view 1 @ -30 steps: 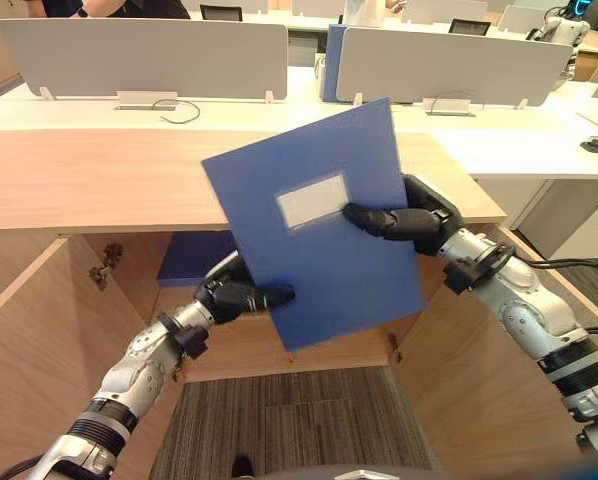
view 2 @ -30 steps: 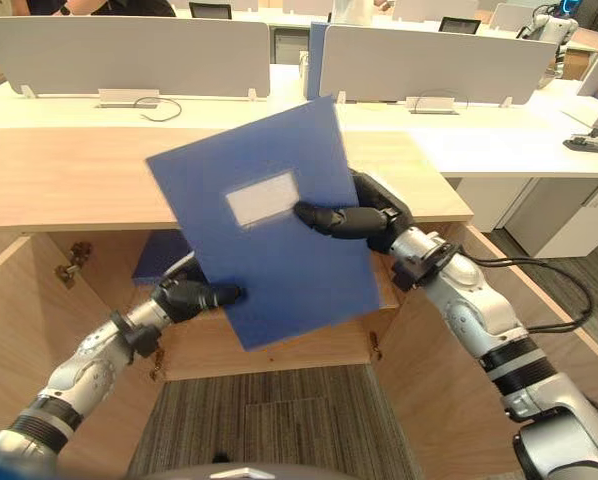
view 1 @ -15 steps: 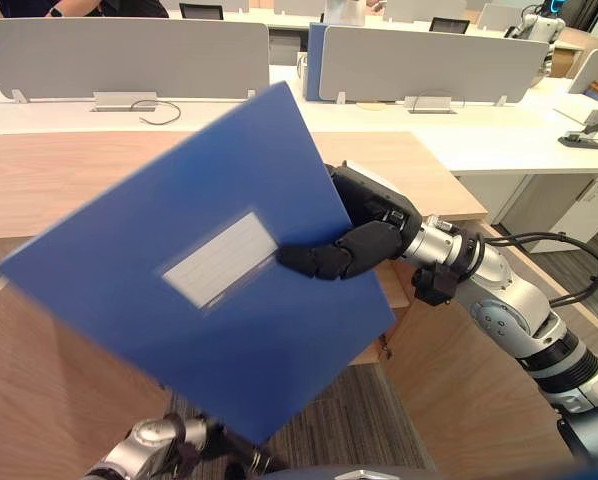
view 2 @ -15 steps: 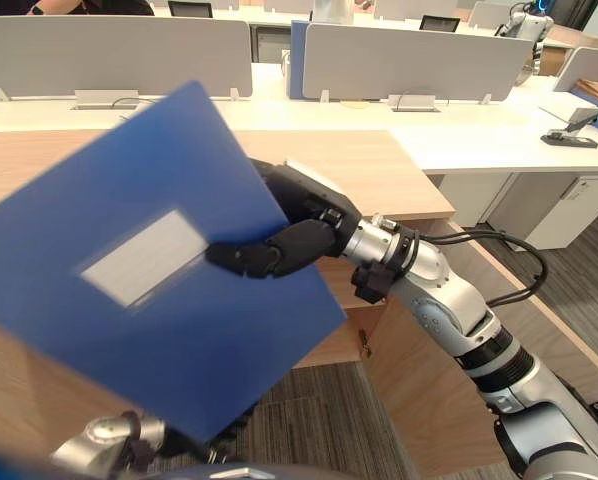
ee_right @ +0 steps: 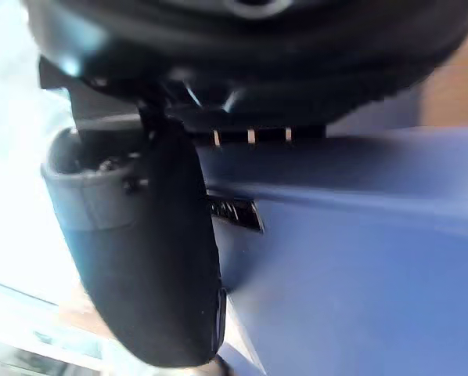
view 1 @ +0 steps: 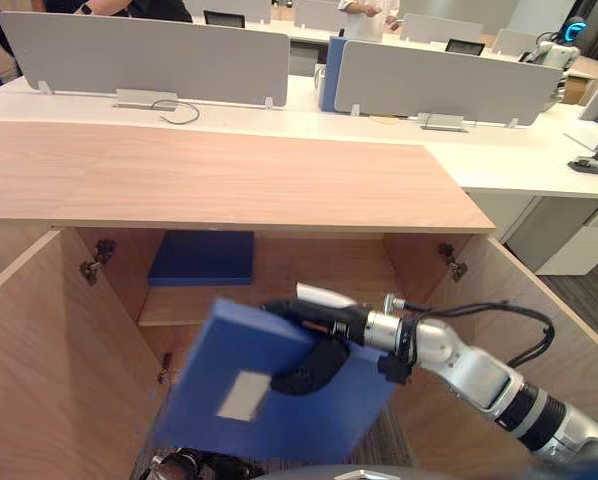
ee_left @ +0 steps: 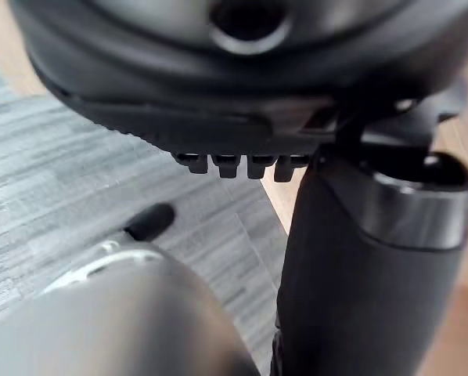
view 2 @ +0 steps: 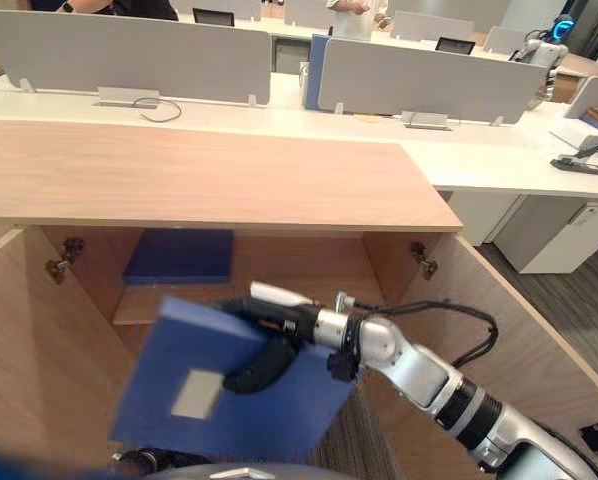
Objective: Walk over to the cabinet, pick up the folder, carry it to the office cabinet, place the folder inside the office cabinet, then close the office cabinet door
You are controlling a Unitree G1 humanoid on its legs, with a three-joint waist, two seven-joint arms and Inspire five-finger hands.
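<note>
Wooden cabinet (view 1: 229,180) spans the head view with its doors swung open. Inside at 9 o'clock is a shelf (view 1: 164,305) with a second folder (view 1: 201,258) lying flat on it. The blue folder (view 1: 309,425) is at 6 o'clock, tilted in front of the opening, not inside yet. Right hand (view 1: 319,345) reaches in from 4 o'clock, thumb across the cover and fingers behind, pinching one side. Left hand (ee_left: 367,274) is at 6 o'clock below the folder's lower edge; can't tell its fingers. Risks: the one-sided pinch could let the folder swing or slip, and a corner could catch the shelf edge going in.
</note>
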